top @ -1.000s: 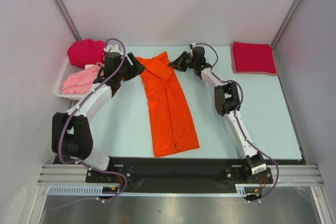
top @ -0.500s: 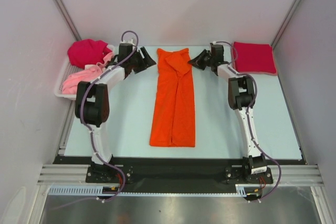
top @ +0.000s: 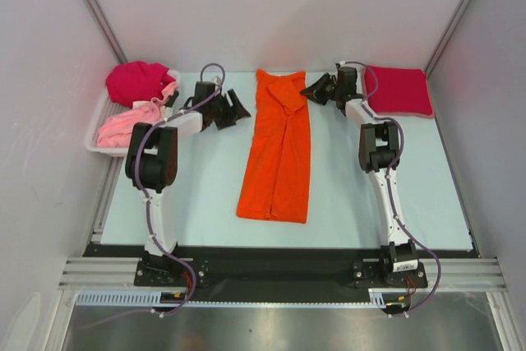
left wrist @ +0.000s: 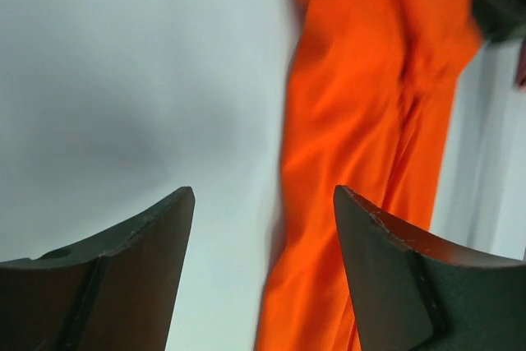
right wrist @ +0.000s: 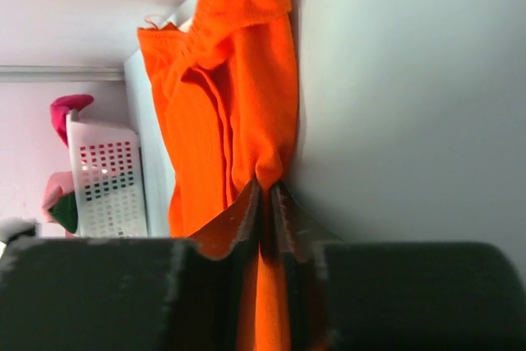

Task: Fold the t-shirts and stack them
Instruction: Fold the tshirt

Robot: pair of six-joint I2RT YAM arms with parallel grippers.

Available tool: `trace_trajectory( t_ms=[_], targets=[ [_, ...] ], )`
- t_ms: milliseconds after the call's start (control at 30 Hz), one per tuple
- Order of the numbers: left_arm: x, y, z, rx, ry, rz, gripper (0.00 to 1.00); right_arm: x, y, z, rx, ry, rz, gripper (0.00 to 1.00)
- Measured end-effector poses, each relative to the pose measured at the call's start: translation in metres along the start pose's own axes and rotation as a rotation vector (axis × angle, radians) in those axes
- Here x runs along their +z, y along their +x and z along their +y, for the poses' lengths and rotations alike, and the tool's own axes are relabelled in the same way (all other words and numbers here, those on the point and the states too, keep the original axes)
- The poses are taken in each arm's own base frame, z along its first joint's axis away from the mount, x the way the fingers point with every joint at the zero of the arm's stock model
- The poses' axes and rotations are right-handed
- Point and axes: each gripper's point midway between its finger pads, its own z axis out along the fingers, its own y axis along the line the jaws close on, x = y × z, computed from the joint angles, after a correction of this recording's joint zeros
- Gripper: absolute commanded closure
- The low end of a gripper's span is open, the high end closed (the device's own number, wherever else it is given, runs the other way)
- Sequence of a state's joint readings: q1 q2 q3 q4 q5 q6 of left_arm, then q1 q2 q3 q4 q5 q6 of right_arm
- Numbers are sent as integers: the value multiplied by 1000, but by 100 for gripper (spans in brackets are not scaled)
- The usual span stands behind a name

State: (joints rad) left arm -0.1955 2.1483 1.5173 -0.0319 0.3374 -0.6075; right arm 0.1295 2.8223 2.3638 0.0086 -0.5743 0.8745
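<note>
The orange shirt [top: 278, 154] lies flat on the pale table [top: 197, 195], folded into 1 long narrow strip. The strip runs from in front of the arms' bases out to the far edge, with its near end a little left of its far end.

Farther out, the left gripper [top: 238, 108] sits just beside the strip's left edge, low over the table and apart from the cloth. In the left wrist view its 2 fingers [left wrist: 123, 269] stand wide apart with nothing between them, only bare table and the orange cloth beyond.

On the other side, the right gripper [top: 310, 90] meets the strip's right edge close to its far end. The right wrist view shows its fingers pressed together on a pinch of that orange edge [right wrist: 267, 191], which bunches into small folds there.

At the far right corner lies a red shirt [top: 399, 90], folded into a neat rectangle, just beside the right arm's wrist. At the far left is a white tray [top: 97, 149]. It holds a crumpled pink shirt [top: 123, 127] at its near end and a heaped magenta shirt [top: 134, 81] at its far end.
</note>
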Motion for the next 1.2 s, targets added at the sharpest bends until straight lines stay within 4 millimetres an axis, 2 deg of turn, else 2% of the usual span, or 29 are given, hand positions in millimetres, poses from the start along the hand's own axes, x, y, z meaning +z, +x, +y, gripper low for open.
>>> trace_trajectory(
  t_ms=[67,100,167,267,367,533,600,733,867,1000,1200],
  targets=[
    [-17,34,14,-12,-32,66,24,4,2,5,0,-15,8,74],
    [-26,49,20,-13,-46,91,24,3,3,5,-1,-12,13,61],
    [-47,74,29,-12,-71,142,24,1,3,10,-8,-17,23,53],
    [-80,94,25,10,-59,176,25,-9,4,14,-10,19,49,48],
    [-108,104,15,24,-32,175,26,-22,6,11,4,66,86,45],
    [-144,130,12,21,-5,187,28,-61,3,-1,10,193,140,39],
    [-153,145,17,12,-6,209,28,-82,2,-3,7,245,157,39],
    [-172,183,31,-23,-34,283,26,-134,12,2,2,347,191,38],
    [-187,203,37,-43,-47,318,25,-193,57,19,-6,406,244,37],
    [-196,214,38,-47,-36,328,26,-248,118,36,-16,418,300,36],
    [-207,230,40,-64,-27,346,26,-300,202,46,-52,393,380,36]
  ],
)
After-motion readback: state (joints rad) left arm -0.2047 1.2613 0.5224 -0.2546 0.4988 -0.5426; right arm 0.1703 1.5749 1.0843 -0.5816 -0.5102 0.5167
